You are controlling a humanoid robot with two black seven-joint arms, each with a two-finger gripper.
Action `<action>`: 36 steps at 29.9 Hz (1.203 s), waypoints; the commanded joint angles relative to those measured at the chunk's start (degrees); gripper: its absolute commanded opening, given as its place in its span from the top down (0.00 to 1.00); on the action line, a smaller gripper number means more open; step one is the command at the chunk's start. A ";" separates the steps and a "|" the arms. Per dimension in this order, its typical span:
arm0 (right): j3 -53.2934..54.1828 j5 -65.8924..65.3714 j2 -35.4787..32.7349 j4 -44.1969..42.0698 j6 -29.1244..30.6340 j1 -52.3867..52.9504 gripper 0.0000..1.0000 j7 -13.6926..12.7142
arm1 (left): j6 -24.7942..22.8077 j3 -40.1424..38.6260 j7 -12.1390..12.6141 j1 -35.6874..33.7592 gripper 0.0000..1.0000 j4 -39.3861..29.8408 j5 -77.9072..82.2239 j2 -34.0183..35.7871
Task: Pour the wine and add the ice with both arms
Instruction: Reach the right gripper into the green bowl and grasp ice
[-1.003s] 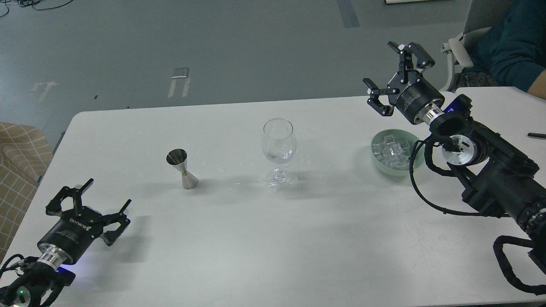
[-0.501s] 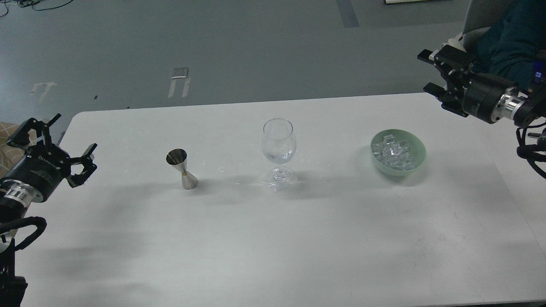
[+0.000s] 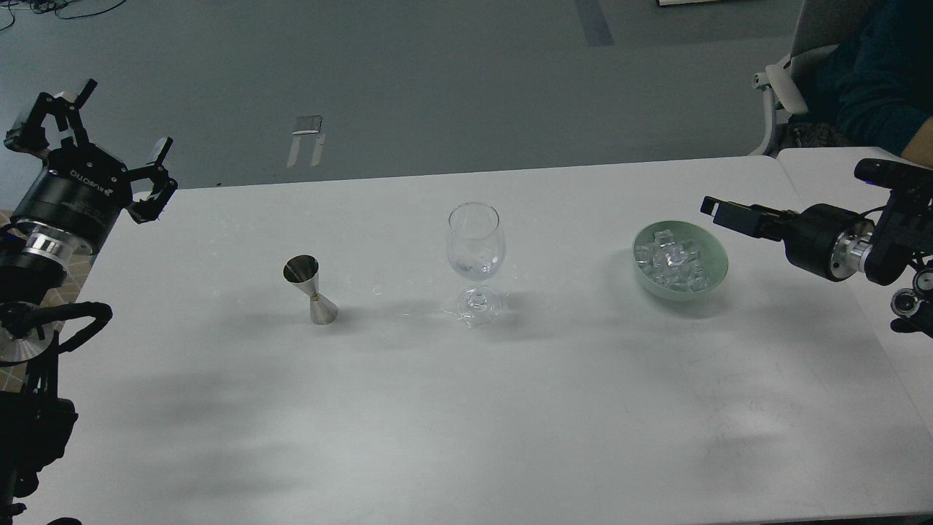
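A clear wine glass stands upright at the middle of the white table. A steel hourglass jigger stands to its left. A pale green bowl to the right holds several clear ice cubes. My left gripper is open and empty, raised over the table's far left corner, well away from the jigger. My right gripper points left just right of the bowl's rim, seen side-on, so its fingers cannot be told apart. It holds nothing that I can see.
A second white table adjoins on the right. A seated person in a dark teal top and a white chair are at the back right. Grey floor lies beyond the far edge.
My left gripper has risen from the front left of the table to above its far left corner. My right gripper has pulled right, then come down beside the bowl, turned side-on.
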 commanded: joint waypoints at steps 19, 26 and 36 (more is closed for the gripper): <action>-4.06 -5.67 8.15 -7.85 -1.99 0.93 0.44 -0.28 | 0.00 0.06 -0.06 0.62 0.02 -0.93 -0.08 -1.78; -4.15 -6.19 9.11 -9.34 -1.90 1.02 0.44 -0.54 | 0.00 0.06 -0.15 0.62 0.02 -0.93 0.01 -2.04; -6.78 -7.42 9.11 -9.52 -2.52 1.46 0.78 -0.28 | 0.00 0.06 -0.15 0.62 0.02 -1.02 -0.08 -2.30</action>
